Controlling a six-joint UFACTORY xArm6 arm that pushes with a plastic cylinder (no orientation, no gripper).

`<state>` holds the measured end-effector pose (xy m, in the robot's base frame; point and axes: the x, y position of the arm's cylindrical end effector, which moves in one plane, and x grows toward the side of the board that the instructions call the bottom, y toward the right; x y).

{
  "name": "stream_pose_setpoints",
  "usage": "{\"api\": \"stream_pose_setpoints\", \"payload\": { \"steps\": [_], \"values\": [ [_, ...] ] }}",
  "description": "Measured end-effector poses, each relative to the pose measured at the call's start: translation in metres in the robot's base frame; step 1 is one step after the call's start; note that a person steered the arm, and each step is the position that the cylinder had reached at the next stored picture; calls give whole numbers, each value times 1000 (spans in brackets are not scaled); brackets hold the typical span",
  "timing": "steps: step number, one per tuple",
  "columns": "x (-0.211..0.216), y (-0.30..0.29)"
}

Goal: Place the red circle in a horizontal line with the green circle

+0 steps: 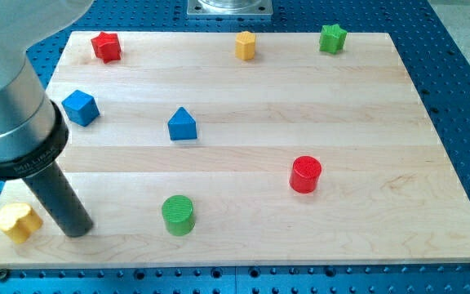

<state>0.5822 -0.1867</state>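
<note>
The red circle (pixel 306 174) stands on the wooden board at the view's lower right of centre. The green circle (pixel 178 215) stands near the board's bottom edge, left of the red circle and a little lower in the view. My tip (pixel 78 229) rests on the board at the view's lower left, well left of the green circle and just right of a yellow block (pixel 18 220). It touches neither circle.
A red star (pixel 106 46), a yellow hexagon (pixel 246 45) and a green star (pixel 332 37) line the board's top edge. A blue cube (pixel 81 107) and a blue triangle block (pixel 183 124) sit at mid-left. Blue perforated table (pixel 463 98) surrounds the board.
</note>
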Motion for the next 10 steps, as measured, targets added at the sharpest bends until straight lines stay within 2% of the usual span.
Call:
{"api": "stream_pose_setpoints", "payload": {
  "steps": [2,4,5,6,7,8,9,10],
  "values": [
    [-61,89],
    [-67,109],
    [-67,151],
    [-69,301],
    [-75,304],
    [-77,350],
    [-100,415],
    [-108,506]
  ]
}}
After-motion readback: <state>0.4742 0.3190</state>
